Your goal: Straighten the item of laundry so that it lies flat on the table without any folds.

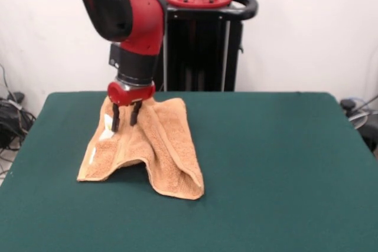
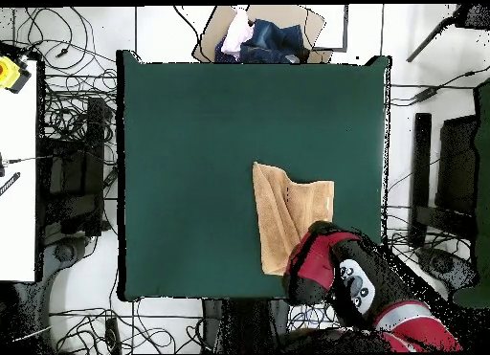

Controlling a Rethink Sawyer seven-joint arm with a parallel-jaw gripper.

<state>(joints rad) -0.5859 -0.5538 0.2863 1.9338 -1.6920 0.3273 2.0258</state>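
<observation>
Towel: small light orange-tan terry-cloth towel point(image 1: 155, 156), rumpled, not flat; lying on the table, its far end low and spread wide under the end effector, its near part in two lobes with a raised hollow fold between them at the near edge.
Towel position: on the dark green felt-like rectangular worktop point(image 1: 277, 163), left of centre in the front view; in the overhead view point(image 2: 284, 217) toward the robot's side of the worktop point(image 2: 191, 160), partly covered by the arm.
Towel detail: small white patch on the left lobe, just beside the fingers; too small to identify.
End effector: red-capped, with two dark fingers point(image 1: 126, 116) pointing down, tips at or just over the far left part of the towel; fingers wide apart, not pinching the towel.
Arm: red and black point(image 1: 127, 16), descending from above onto the towel's far end.
Surroundings: cables and a pile of cloth in a box point(image 2: 263, 37) beyond the worktop's edge in the overhead view.
</observation>
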